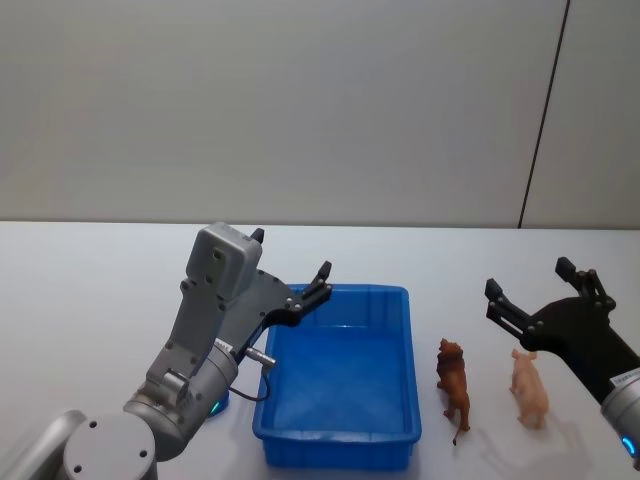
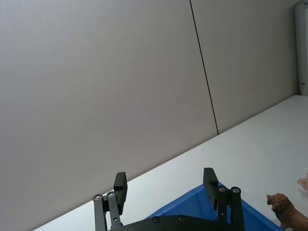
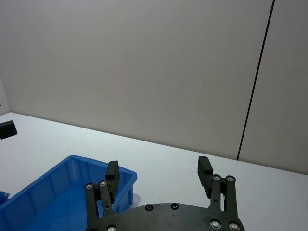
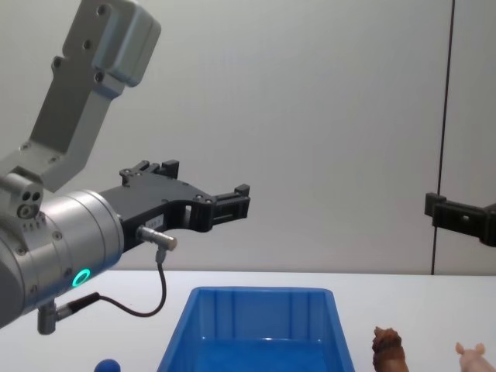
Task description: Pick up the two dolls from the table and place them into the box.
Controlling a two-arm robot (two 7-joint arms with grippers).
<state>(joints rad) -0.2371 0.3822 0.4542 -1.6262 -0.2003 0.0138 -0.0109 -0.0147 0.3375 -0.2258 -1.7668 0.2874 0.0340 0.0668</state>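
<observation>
The blue box [image 1: 335, 440] sits on the white table [image 1: 90, 300] in front of me and holds nothing. To its right stand the two dolls: a brown shaggy one [image 1: 454, 378] close to the box wall and a pale pink one [image 1: 529, 390] further right. My left gripper [image 1: 290, 253] hovers open above the box's left rear corner. My right gripper [image 1: 528, 277] hangs open in the air above and just behind the pink doll. The left wrist view shows the open left gripper [image 2: 164, 175], the box rim [image 2: 192, 204] and the brown doll [image 2: 288, 211]. The open right gripper [image 3: 158, 166] and the box [image 3: 72, 168] appear in the right wrist view.
A small blue ball [image 4: 107, 364] lies on the table left of the box [image 4: 256, 293], under my left arm. A plain grey wall with a dark vertical seam stands behind the table. Bare tabletop lies to the far left and behind the box.
</observation>
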